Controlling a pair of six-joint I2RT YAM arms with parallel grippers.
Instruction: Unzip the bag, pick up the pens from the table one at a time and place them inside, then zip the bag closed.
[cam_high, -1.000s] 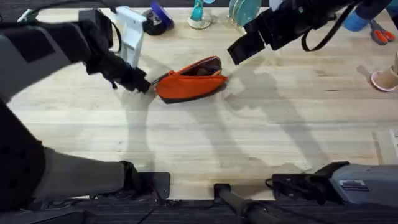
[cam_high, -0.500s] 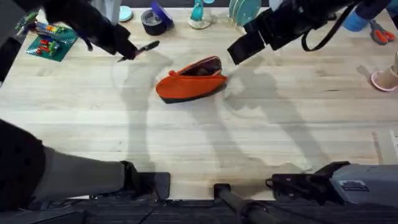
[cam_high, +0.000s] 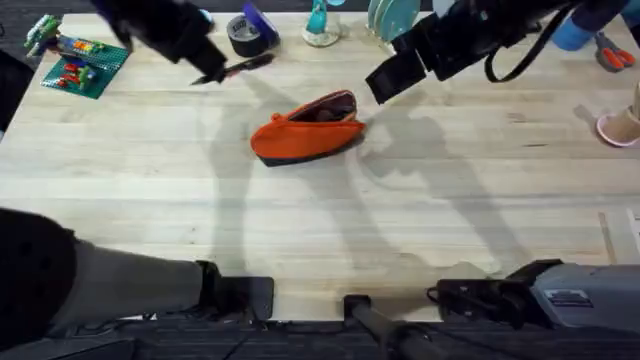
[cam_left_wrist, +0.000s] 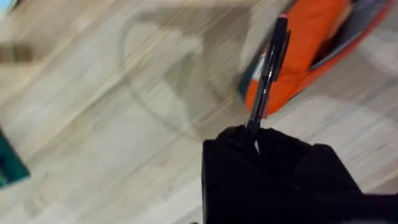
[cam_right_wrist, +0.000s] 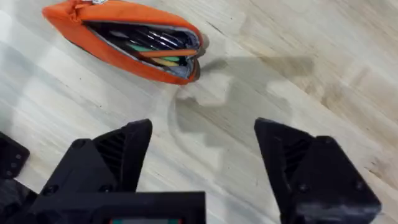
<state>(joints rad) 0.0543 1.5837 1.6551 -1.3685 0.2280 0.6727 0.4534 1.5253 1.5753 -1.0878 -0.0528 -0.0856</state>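
We have lifted a thin dark pen (cam_high: 245, 66), clamped in our left claw (cam_high: 212, 73), higher off the worktop (cam_high: 320, 230); the open orange fabric pouch (cam_high: 305, 130) awaits it, while our right claw (cam_right_wrist: 202, 152) hangs apart.

Two arms, black with light grey shell sections. Left arm (cam_high: 150, 30): dark, blurred links, tapering to a narrow black gripper (cam_high: 212, 74). Left gripper (cam_left_wrist: 258, 144) in wrist view: blocky matte-black housing, two rounded finger bases. Right arm (cam_high: 480, 35): black segmented links, black cable looped alongside, flat rectangular black plate at gripper (cam_high: 392, 77). Right gripper (cam_right_wrist: 202, 155) in wrist view: two broad black fingers (cam_right_wrist: 118, 155), angular, faceted, ribbed inner faces; flat black crossbar below. Bases along near table edge: left base (cam_high: 120, 290) light grey shell over black; right base (cam_high: 570, 295) grey casing with small label, black bracket, black cabling.
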